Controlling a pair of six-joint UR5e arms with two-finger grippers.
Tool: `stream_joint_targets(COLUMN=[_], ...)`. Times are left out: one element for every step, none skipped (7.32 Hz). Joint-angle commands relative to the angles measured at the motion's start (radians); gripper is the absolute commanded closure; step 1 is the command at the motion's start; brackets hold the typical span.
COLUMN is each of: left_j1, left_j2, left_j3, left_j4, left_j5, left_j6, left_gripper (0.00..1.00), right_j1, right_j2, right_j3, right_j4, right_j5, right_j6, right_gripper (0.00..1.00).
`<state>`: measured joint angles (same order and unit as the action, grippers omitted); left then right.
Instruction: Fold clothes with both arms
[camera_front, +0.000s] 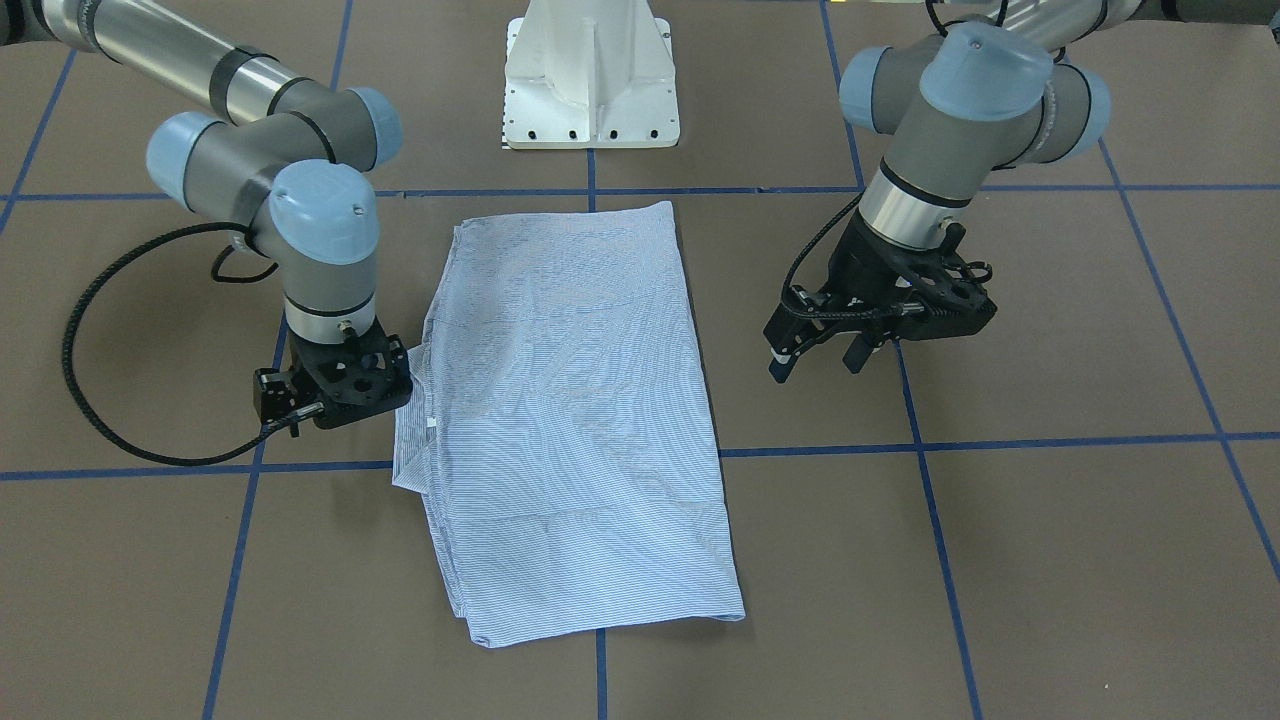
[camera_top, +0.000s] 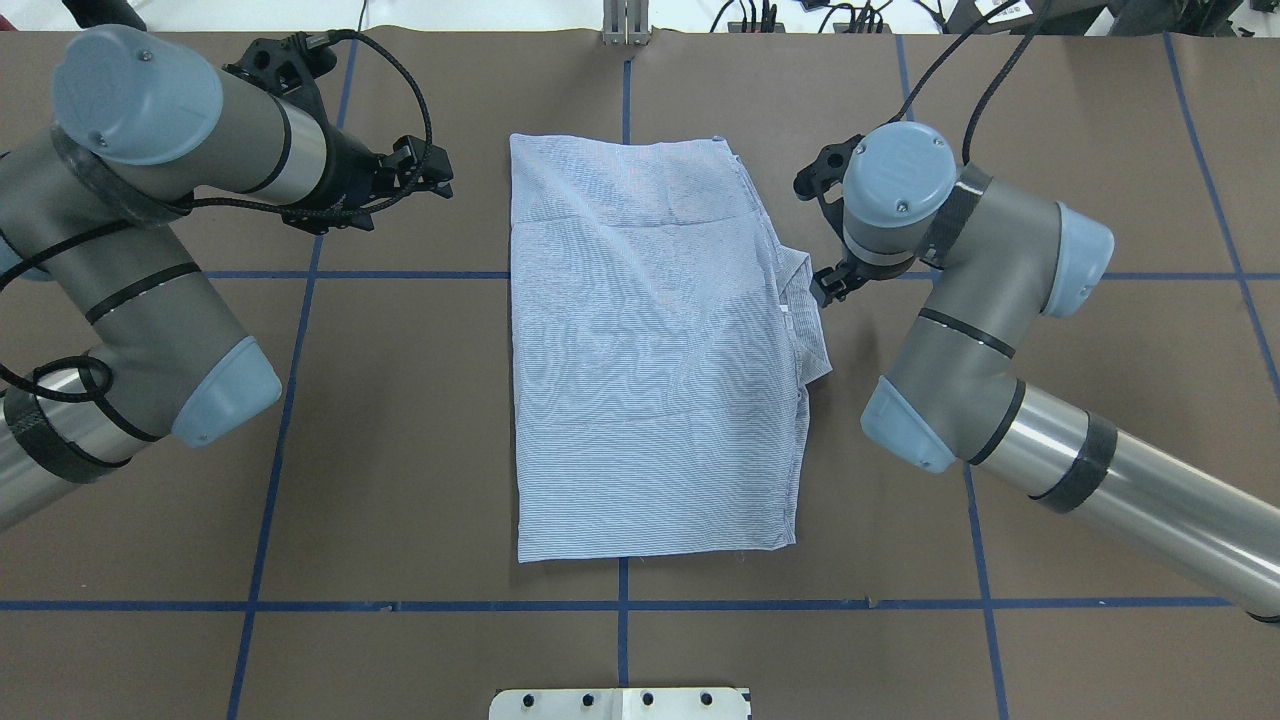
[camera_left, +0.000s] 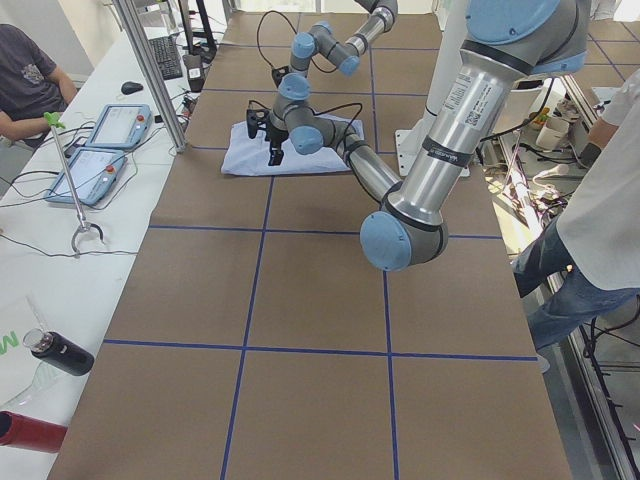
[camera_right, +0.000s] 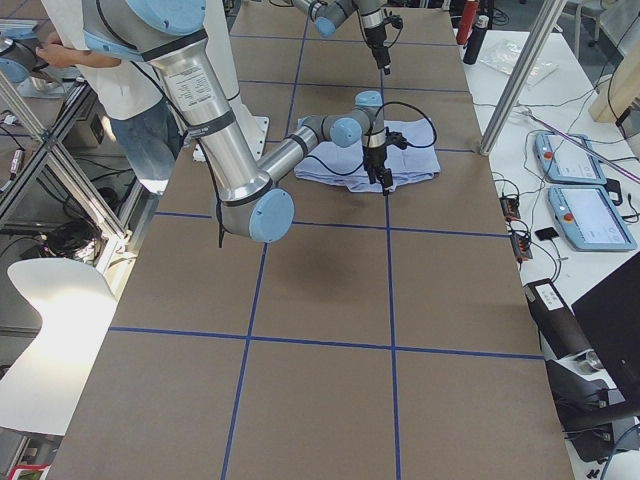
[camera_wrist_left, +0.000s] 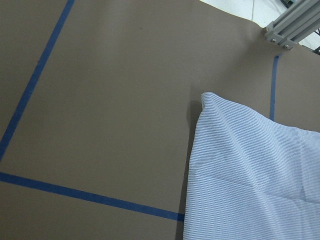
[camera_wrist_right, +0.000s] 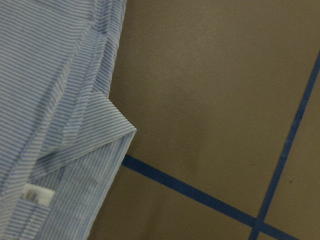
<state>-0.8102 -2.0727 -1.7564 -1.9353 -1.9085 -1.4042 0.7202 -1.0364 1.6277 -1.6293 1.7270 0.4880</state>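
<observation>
I watch 1 brown blue-taped tabletop (camera_front: 1050, 550), 1 folded pale-blue striped shirt (camera_front: 580, 400), black left gripper (camera_front: 816, 370) spread wide, black right gripper (camera_top: 828, 284) spread wide, 2 in all

Even overhead light, soft shadows, slightly soft wrist views.

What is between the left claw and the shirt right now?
Nothing visible. The left claw hangs open beside the shirt, apart from it, with only bare brown table between them.
</observation>
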Motion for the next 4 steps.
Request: stream_joint_targets(left_j1=[0.002, 0.022, 0.093, 0.156], left_j2=[-0.004, 0.006, 0.002, 0.005], left_j3=[-0.005, -0.006, -0.02, -0.032], left_j4=[0.002, -0.011, -0.008, -0.014], left_j5=[-0.004, -0.006, -0.004, -0.003], left_j6=[-0.004, 0.001, -0.015, -0.057], left_gripper=[0.0, 0.0, 0.0, 0.0], right_j1=[0.021, 0.022, 0.022, 0.021], right_j2=[-0.005, -0.019, -0.033, -0.06], right_j3=[0.053, 0.088, 0.151, 0.206], right_j4=[0.005, 0.014, 0.022, 0.022], right_j5=[0.054, 0.148, 0.243, 0.282], right_j6=[-0.003, 0.053, 0.105, 0.195], right_gripper=[0.0, 0.0, 0.0, 0.0])
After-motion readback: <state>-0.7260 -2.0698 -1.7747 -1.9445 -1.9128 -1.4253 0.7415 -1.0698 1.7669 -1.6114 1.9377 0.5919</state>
